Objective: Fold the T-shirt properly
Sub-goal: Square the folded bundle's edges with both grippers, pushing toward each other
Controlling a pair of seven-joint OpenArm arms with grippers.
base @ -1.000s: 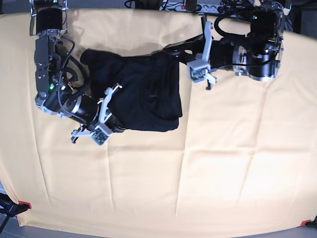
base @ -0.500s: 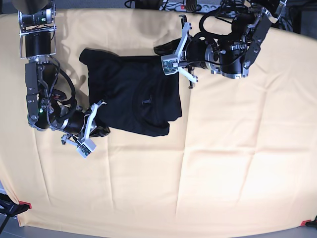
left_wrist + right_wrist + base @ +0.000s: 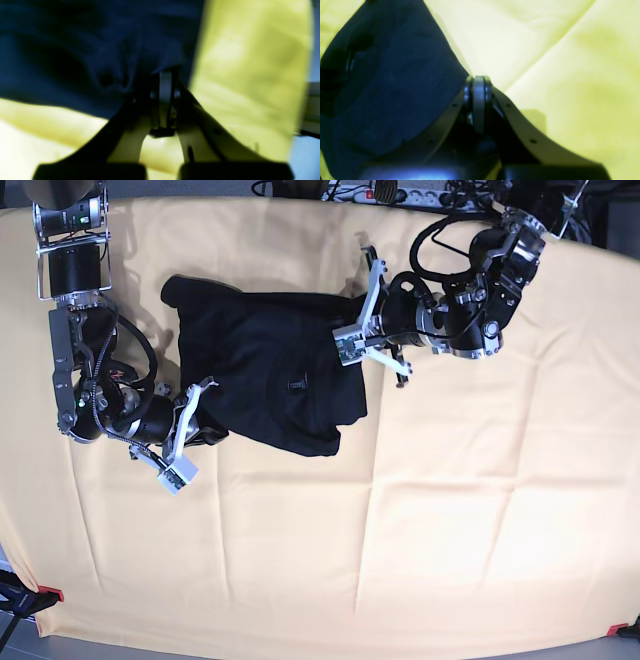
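Observation:
The black T-shirt [image 3: 270, 365] lies partly folded on the yellow cloth, left of centre. My left gripper [image 3: 348, 332] is shut, and its tips press into the shirt's right edge. In the left wrist view the dark T-shirt [image 3: 95, 50] wrinkles around the shut left gripper [image 3: 165, 75]. Blur hides whether any fabric is pinched. My right gripper [image 3: 212, 437] is shut at the shirt's lower left edge. In the right wrist view the T-shirt [image 3: 390, 82] rests against the left finger of the right gripper [image 3: 478, 78], with its edge pinched between the pads.
The yellow cloth [image 3: 450, 510] covers the whole table, with creases running across it. A power strip and cables [image 3: 390, 192] lie past the far edge. Red clips hold the near corners [image 3: 48, 593].
The left gripper has moved left from beside the shirt onto its right edge. The right arm has moved down. The shirt's lower edge now runs slanted.

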